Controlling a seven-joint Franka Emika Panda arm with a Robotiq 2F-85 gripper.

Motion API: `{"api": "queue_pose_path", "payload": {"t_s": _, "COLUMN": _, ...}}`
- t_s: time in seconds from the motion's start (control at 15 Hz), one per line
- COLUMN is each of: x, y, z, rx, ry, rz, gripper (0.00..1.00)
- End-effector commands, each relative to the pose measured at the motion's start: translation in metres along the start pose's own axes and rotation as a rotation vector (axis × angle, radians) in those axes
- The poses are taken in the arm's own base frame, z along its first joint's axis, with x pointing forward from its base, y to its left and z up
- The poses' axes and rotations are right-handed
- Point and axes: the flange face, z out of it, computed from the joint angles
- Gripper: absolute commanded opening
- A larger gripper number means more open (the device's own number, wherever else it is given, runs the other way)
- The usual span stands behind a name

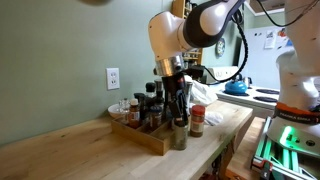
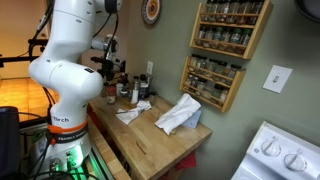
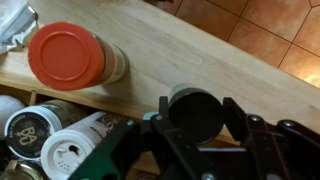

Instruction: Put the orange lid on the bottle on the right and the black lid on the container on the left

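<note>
In the wrist view my gripper has its two fingers on either side of a round black lid and is shut on it. The lid is over a wooden counter. A bottle with an orange lid on it stands to the upper left. In an exterior view my gripper points down right above a small dark container at the counter's front edge. The orange-lidded bottle stands next to it. I cannot tell whether the black lid rests on the container.
A wooden tray holds several spice jars, and two of them lie close to my fingers. A crumpled white cloth lies on the counter. Spice racks hang on the wall. A stove stands beyond the counter.
</note>
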Motion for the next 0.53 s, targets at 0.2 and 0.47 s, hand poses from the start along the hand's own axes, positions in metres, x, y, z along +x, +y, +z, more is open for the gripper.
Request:
{"api": "queue_pose_path", "payload": {"t_s": 0.2, "x": -0.001, "y": -0.003, "z": 0.003, "rx": 0.016, "ry": 0.013, "rz": 0.026, "gripper": 0.31}}
{"api": "queue_pose_path", "payload": {"t_s": 0.47, "x": -0.009, "y": -0.005, "z": -0.003, "rx": 0.044, "ry": 0.044, "rz": 0.037, "gripper": 0.31}}
